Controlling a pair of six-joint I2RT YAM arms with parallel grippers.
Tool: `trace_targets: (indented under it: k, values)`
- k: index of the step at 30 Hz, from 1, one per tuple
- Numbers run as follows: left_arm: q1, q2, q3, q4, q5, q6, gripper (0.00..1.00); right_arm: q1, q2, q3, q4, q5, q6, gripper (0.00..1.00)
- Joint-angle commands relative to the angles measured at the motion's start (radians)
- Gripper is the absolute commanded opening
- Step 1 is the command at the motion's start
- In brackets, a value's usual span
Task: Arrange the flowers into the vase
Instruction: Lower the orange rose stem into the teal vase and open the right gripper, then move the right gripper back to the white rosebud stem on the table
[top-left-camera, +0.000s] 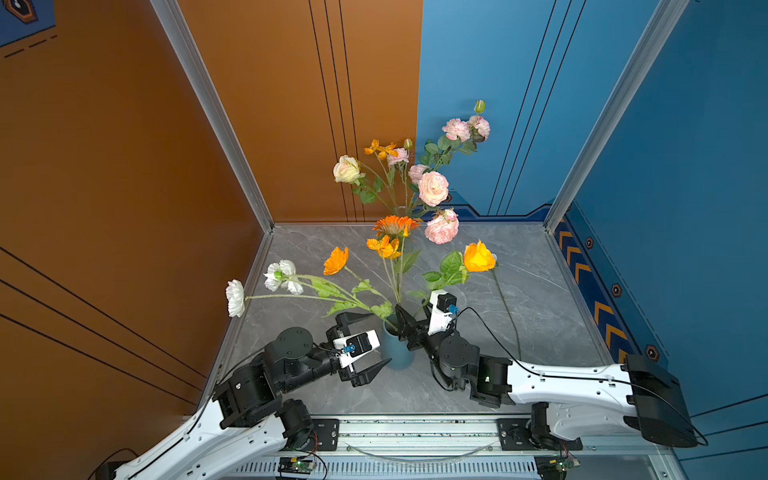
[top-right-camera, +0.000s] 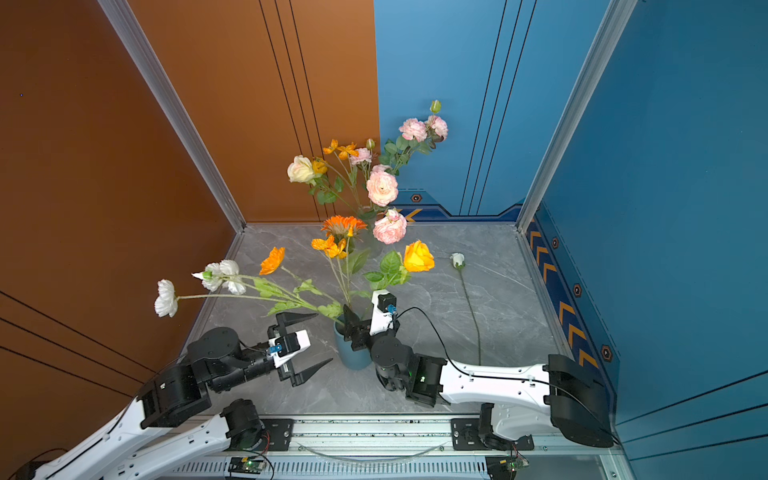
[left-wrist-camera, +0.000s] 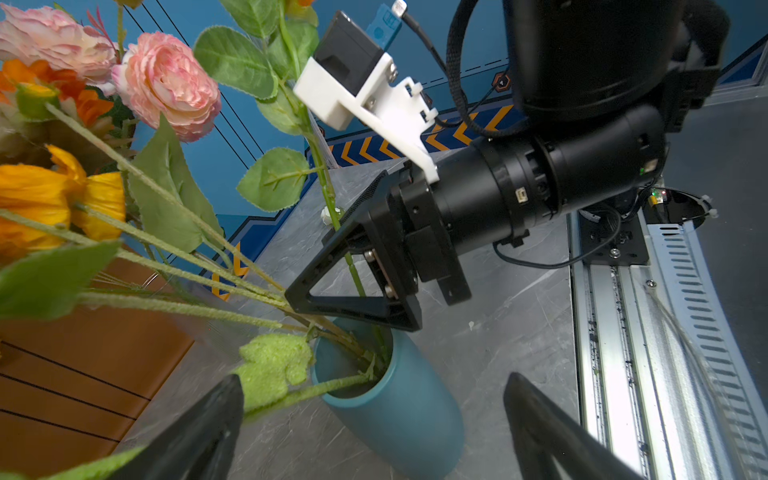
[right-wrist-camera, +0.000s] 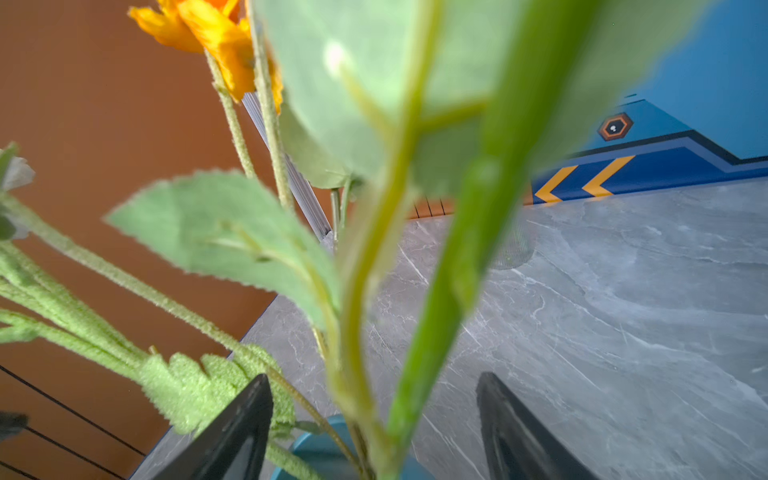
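The flowers (top-left-camera: 384, 247), with white, orange and yellow blooms, stand in the teal vase (top-left-camera: 397, 353) at lower centre of both top views, their stems fanning left and up. The yellow rose (top-left-camera: 478, 257) has its stem between the fingers of the right gripper (right-wrist-camera: 372, 375), which stand apart above the vase mouth. Only the right wrist view shows the gap on either side of the stem. The left gripper (top-left-camera: 380, 337) is spread wide and empty, just left of the vase. Pink blooms (top-left-camera: 433, 188) rise behind, at upper centre. 1 white-budded flower (top-right-camera: 458, 260) lies on the grey table (top-right-camera: 519, 291) at right. In a top view the rose mostly covers its bud, leaving the stem (top-left-camera: 509, 307).
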Motion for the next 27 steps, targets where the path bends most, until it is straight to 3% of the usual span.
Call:
trace_targets:
  k: [1,6,12,19,27]
  values:
    - [0.015,0.013,-0.006,0.004,0.044,-0.021,0.98,-0.045,-0.098,0.02,-0.276,-0.089,0.1,0.83]
    - [0.027,0.023,-0.004,0.007,0.068,-0.027,0.98,-0.076,-0.22,0.026,-0.496,-0.215,0.125,1.0]
    - [0.038,0.036,-0.001,0.008,0.089,-0.029,0.98,-0.126,-0.268,0.069,-0.686,-0.396,0.127,1.0]
    - [0.046,0.05,0.0,0.009,0.126,-0.037,0.98,-0.192,-0.361,0.061,-0.963,-0.323,0.161,0.99]
    - [0.046,0.099,0.007,0.021,0.195,-0.052,0.98,-0.43,-0.566,-0.047,-1.03,-0.271,0.191,0.8]
